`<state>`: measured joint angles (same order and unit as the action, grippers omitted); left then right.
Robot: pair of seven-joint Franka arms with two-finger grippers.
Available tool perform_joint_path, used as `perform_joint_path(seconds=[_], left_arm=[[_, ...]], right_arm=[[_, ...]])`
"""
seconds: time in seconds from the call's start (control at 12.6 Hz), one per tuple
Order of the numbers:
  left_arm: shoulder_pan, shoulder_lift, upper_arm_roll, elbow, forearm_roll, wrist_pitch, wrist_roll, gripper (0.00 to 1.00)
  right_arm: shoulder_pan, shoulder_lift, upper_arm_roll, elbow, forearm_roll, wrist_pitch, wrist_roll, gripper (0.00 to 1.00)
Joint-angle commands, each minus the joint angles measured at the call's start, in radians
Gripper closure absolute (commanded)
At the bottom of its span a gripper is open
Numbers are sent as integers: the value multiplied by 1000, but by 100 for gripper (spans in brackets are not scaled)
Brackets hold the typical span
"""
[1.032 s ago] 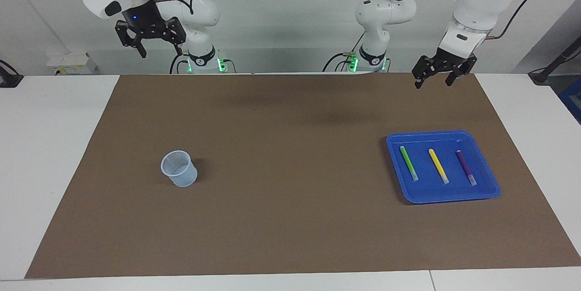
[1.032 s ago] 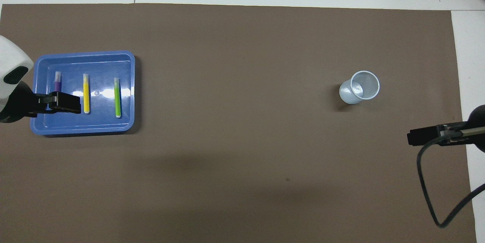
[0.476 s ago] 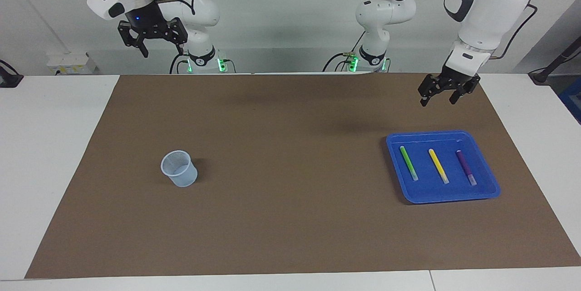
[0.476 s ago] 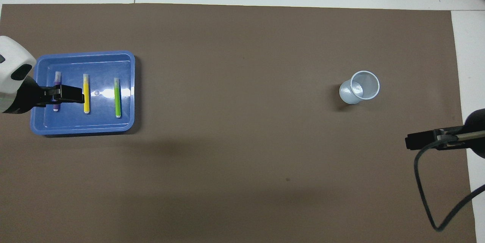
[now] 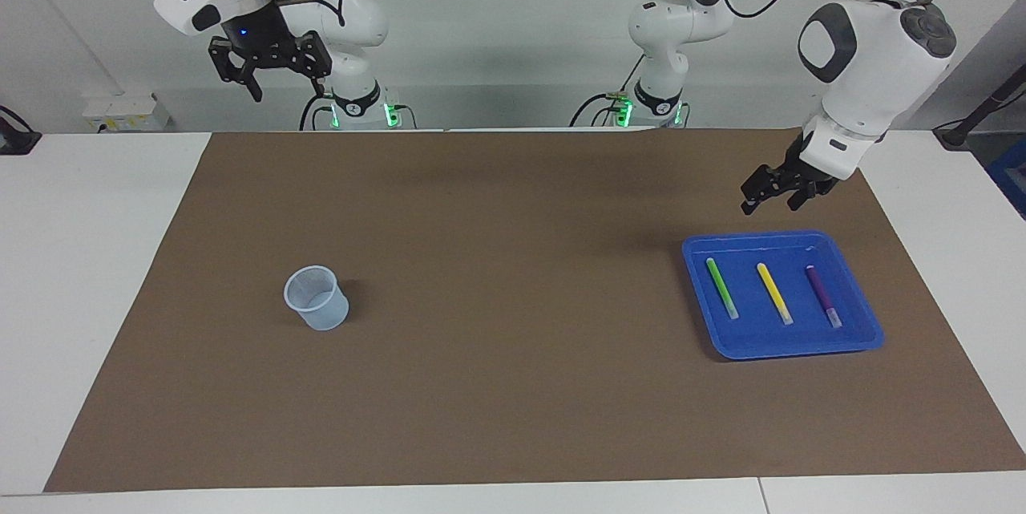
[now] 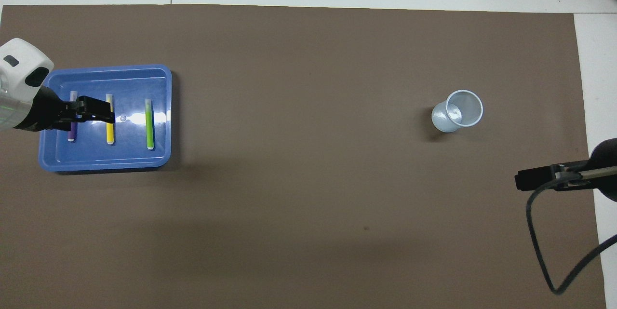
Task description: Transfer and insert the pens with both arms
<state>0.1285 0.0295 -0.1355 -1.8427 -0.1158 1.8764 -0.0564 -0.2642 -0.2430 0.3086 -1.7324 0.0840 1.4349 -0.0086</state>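
White-walled lab, white bench carrying a big brown mat. Going left to right in the facing view: the right gripper is hanging high near its own base at the right arm's end, jaws spread wide, holding nothing, waiting. Below it, on the mat, a pale translucent cup is standing upright, well apart from everything else. Toward the left arm's end, a blue tray is holding all three pens side by side, not touching: green pen, yellow pen, purple pen. Each pen's long axis is running from the robots' side outward, pale ends farther from the robots. The left gripper is hovering above the tray's robot-side rim, jaws released, empty. From overhead it is covering the purple and yellow pens. It looks like the left arm is taking the first pick; the pens are lying forward of and below its jaws.
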Motion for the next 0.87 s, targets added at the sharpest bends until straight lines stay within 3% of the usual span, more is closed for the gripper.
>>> perform_joint_path(seconds=[0.0,0.4,0.79], left_arm=[[3,91,-4,62,10,20,4,2],[-6,211,-3,62,33,151,-5,3],[-10,234,-4,-24,65,292,-36,7]], right_arm=[[-4,-30,1,-29,20,12,-31,0],[-6,-30,0,-29,20,12,-43,0],[-15,-33,0,-30,20,-1,-91,0]])
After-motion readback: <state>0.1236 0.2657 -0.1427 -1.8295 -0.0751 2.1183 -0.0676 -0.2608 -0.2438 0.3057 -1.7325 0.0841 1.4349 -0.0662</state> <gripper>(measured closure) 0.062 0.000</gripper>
